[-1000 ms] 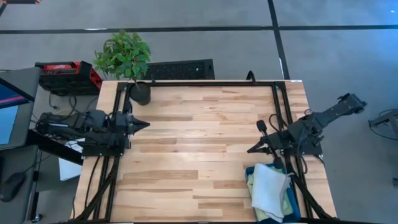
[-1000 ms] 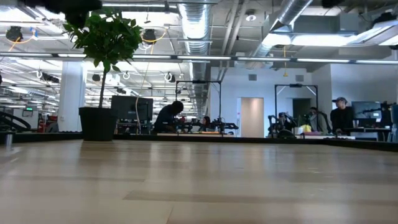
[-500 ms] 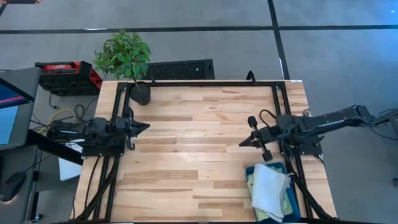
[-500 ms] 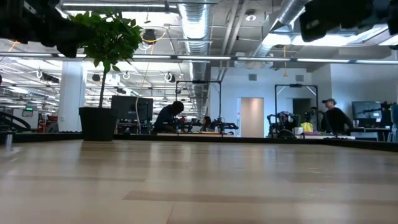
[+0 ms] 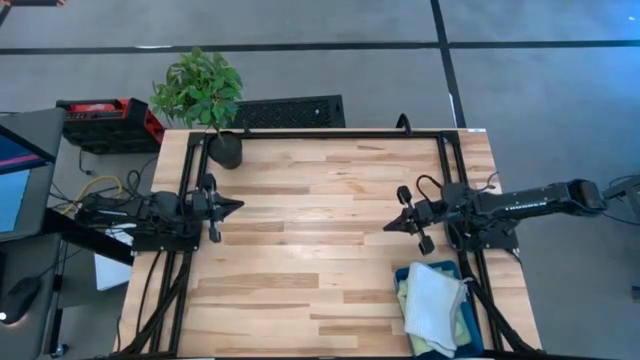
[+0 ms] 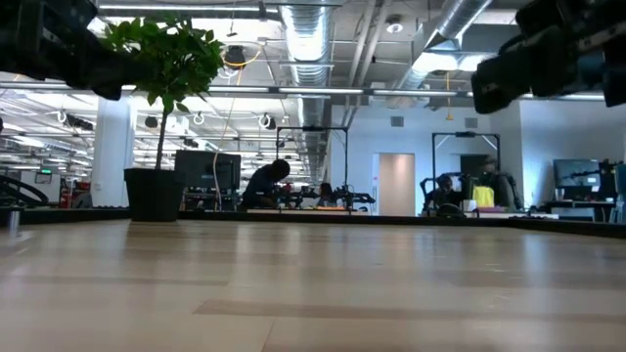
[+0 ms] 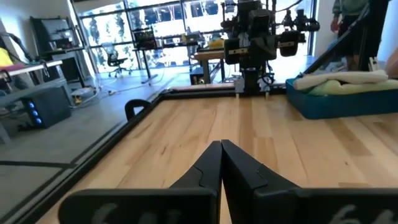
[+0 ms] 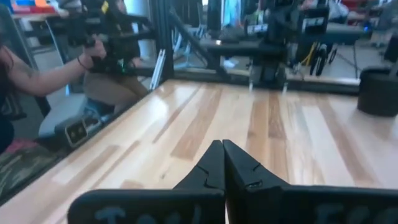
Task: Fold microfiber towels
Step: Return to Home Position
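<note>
The microfiber towels (image 5: 434,303) lie stacked in a teal bin (image 5: 420,270) at the table's near right corner, a pale one on top of light green ones. The left wrist view shows the same towels (image 7: 345,79) heaped above the bin's wall (image 7: 336,104). My left gripper (image 5: 238,205) is shut and empty at the table's left edge, pointing level toward the right (image 7: 221,144). My right gripper (image 5: 386,227) is shut and empty just beyond the bin's far end, pointing level toward the left (image 8: 222,144).
A potted plant (image 5: 205,100) stands at the far left corner, its dark pot (image 8: 376,90) also in the right wrist view. A black frame rail (image 5: 320,133) runs along the table's far edge. Bare wood (image 5: 310,250) lies between the grippers. A person's arm (image 8: 56,68) shows beyond the table.
Both arms have sunk, coming down into the top corners of the low view. My left gripper has kept pointing right. My right arm has swung round and stretched out level, but its gripper still points left, slanting a little toward the near edge. Both grippers stay shut.
</note>
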